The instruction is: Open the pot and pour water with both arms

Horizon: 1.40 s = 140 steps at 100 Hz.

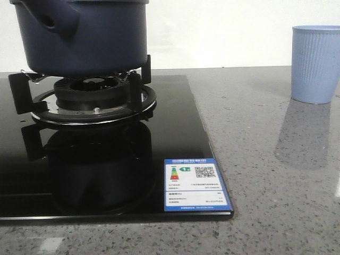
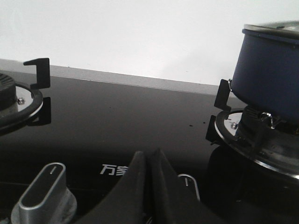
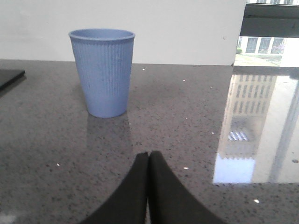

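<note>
On the stove's (image 1: pixel 175 117) right burner (image 1: pixel 93 101) sits one pot (image 1: pixel 90 32); one cup (image 1: pixel 315 64) stands near the bench's (image 1: pixel 265 159) far edge. Both claws, left (image 2: pixel 148 161) and right (image 3: pixel 148 161), are closed, empty.

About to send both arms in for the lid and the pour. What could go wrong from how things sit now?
1. The pot sits raised on the burner's support prongs; a sideways push while lifting the lid could slide it off them.
2. The cup stands apart on the stone counter, so a pour must cross the glossy cooktop; spills are likely.
3. The left gripper and right gripper are both shut and must open first.
</note>
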Each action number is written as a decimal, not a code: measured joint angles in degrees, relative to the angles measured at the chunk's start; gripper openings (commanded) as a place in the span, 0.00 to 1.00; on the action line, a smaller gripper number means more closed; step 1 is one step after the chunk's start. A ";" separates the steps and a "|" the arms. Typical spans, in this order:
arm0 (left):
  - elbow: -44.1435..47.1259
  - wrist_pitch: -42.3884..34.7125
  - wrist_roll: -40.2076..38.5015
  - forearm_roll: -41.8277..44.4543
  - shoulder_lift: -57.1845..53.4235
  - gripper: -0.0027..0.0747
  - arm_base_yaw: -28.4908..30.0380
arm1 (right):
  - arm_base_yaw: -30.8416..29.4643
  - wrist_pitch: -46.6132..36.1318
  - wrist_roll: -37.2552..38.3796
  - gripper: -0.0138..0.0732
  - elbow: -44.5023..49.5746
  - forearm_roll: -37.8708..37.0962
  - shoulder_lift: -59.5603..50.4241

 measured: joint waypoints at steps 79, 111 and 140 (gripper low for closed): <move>-4.92 0.14 0.27 -32.48 0.00 0.01 0.00 | 0.00 3.24 -3.33 0.08 -5.02 32.40 0.00; -24.73 20.15 18.62 -24.86 10.72 0.01 0.00 | 0.06 19.00 -14.03 0.08 -21.66 28.54 13.25; -32.39 23.45 27.08 -28.41 18.51 0.04 -2.41 | 3.94 21.33 -17.63 0.11 -28.20 28.20 23.40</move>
